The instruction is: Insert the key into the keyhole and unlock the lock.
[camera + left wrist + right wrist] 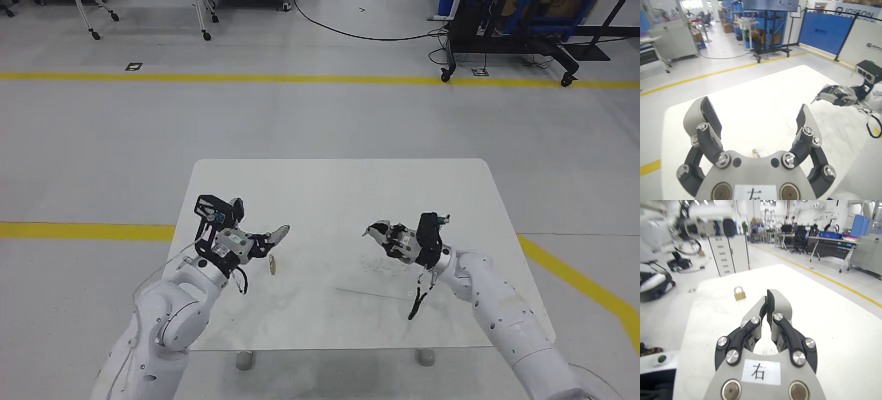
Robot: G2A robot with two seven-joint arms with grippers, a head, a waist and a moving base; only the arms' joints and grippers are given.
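The left gripper (757,121) hovers high over the worktop (340,190) with its fingers (711,117) spread wide and nothing between them. The brass padlock (739,294) stands upright on the worktop just beside and beneath this gripper, apart from the pads. Across the worktop, well apart from the padlock, the right gripper (767,298) is pinched nearly closed, its pads pressed together. From the left wrist view a thin metal tip, the key (813,101), pokes out between the fingertips, pointing towards the left arm's side.
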